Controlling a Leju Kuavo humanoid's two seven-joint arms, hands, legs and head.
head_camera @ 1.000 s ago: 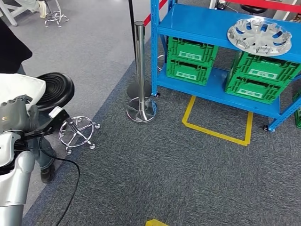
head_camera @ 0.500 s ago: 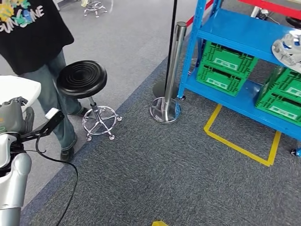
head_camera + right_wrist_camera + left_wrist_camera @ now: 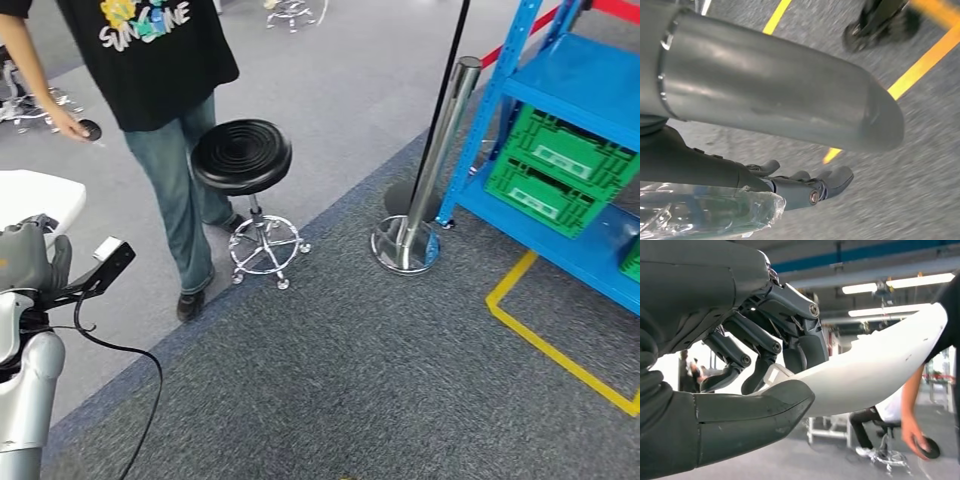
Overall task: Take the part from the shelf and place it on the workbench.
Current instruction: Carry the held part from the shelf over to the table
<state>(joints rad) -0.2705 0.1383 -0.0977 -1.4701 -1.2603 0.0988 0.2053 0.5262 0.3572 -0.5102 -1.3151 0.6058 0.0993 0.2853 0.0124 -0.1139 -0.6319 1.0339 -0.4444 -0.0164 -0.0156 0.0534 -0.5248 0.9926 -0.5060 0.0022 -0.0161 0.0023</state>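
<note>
Left hand [image 3: 34,258]: grey, raised at the left of the head view, clamped on a white part [image 3: 38,196], a smooth curved panel that juts out beyond the hand; in the left wrist view the thumb lies under the white part [image 3: 881,365] and the dark fingers [image 3: 753,340] curl over its near end. Right hand [image 3: 806,187]: seen from its wrist camera with dark fingers stretched out above grey carpet; a crinkled clear plastic sheet [image 3: 708,212] lies close beside it, and whether the hand holds it cannot be told. Person [image 3: 162,90]: black printed shirt and jeans, standing just beyond the left hand, one hand [image 3: 66,125] at a small dark disc [image 3: 90,130]. Black round stool [image 3: 241,157] on a chrome star base, next to the person, farther from the left hand. Chrome barrier post [image 3: 423,190], well to the right. Blue shelf [image 3: 573,85], at the far right, carrying green crates [image 3: 558,170]. Yellow floor tape [image 3: 558,350] in front of the shelf.
</note>
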